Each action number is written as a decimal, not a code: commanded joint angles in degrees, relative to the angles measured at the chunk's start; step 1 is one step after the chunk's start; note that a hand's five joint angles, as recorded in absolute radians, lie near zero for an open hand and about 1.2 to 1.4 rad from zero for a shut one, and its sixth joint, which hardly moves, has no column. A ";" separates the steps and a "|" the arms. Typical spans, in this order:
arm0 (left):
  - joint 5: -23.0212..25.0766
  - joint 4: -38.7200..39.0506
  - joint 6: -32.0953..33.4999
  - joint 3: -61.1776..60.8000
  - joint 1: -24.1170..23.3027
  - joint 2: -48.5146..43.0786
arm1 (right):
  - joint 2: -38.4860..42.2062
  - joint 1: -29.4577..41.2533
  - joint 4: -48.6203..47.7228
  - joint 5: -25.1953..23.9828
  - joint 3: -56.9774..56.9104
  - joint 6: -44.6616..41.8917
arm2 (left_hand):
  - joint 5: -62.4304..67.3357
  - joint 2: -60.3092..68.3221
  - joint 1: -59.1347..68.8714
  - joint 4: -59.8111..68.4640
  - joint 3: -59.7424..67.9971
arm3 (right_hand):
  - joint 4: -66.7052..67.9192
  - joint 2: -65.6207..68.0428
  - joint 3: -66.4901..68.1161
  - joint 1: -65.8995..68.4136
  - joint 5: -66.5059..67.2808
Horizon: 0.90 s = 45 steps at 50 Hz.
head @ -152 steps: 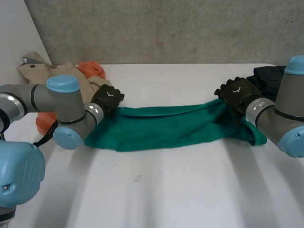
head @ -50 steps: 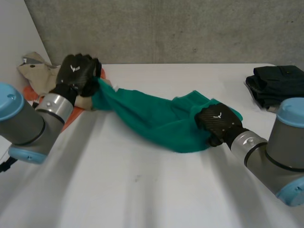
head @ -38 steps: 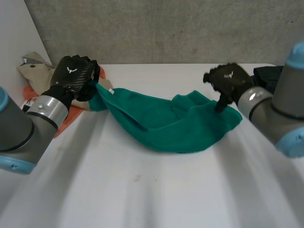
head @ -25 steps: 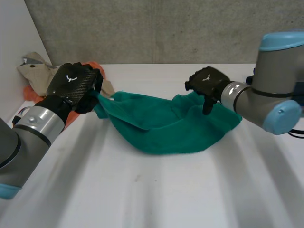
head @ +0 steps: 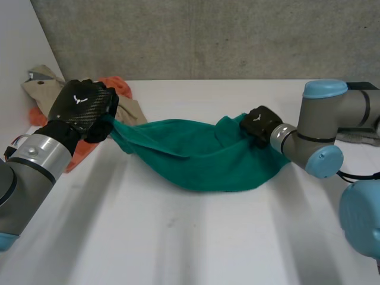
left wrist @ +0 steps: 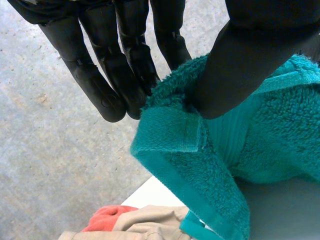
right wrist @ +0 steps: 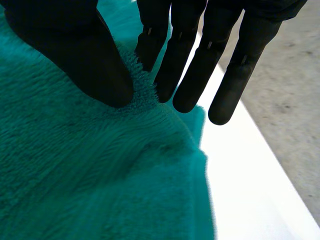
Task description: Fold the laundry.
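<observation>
A green towel (head: 202, 157) sags across the middle of the white table (head: 196, 243), bunched and partly lifted at both ends. My left hand (head: 80, 110) holds its left corner above the table. In the left wrist view the thumb (left wrist: 245, 55) pinches the towel's hemmed corner (left wrist: 200, 145) against the fingers (left wrist: 115, 70). My right hand (head: 260, 124) sits on the towel's far right fold. In the right wrist view its thumb (right wrist: 75, 55) and fingers (right wrist: 200, 60) pinch a ridge of the green towel (right wrist: 100, 170).
A pile of beige clothes (head: 50, 89) and orange clothes (head: 119, 86) lies at the back left, just behind my left hand, and shows as orange and beige cloth (left wrist: 130, 222) below the held corner. A grey concrete wall (head: 208, 35) stands behind the table.
My right hand let go at the towel's front, swung up to the back right, then came down and pinched the far right fold. My left hand moved up with its corner.
</observation>
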 commanded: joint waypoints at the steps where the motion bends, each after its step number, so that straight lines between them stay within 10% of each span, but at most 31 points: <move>1: -0.91 -2.41 0.05 -0.13 1.23 1.10 | -11.19 -3.34 -0.01 -0.27 10.93 5.28 | 14.33 11.30 13.64 11.36 11.83 | 13.60 13.10 13.66 15.20 13.95; 12: -0.29 -21.72 7.32 -1.18 4.31 4.35 | -37.66 -11.87 17.55 3.41 43.63 -19.13 | 14.33 11.30 13.64 11.36 11.83 | 13.60 13.10 13.66 15.20 13.95; 20: -1.17 -33.10 19.28 1.26 3.08 -3.00 | -39.80 -11.44 16.38 1.05 48.86 -19.61 | 14.33 11.30 13.64 11.36 11.83 | 13.60 13.10 13.66 15.20 13.95; 27: -5.47 -28.62 19.83 14.97 -0.52 -13.13 | -32.24 -8.63 6.52 3.76 40.43 -12.49 | 14.33 11.30 13.64 11.36 11.83 | 13.60 13.10 13.66 15.20 13.95; 36: -9.87 -4.38 5.78 43.10 -4.04 -19.02 | -28.19 -5.99 -14.38 10.00 13.71 3.77 | 14.33 11.30 13.64 11.36 11.83 | 13.60 13.10 13.66 15.20 13.95; 45: -16.64 6.81 -6.19 44.97 -3.34 -17.36 | -37.76 -6.34 -34.00 3.95 23.17 13.36 | 14.33 11.30 13.64 11.36 11.83 | 13.60 13.10 13.66 15.20 13.95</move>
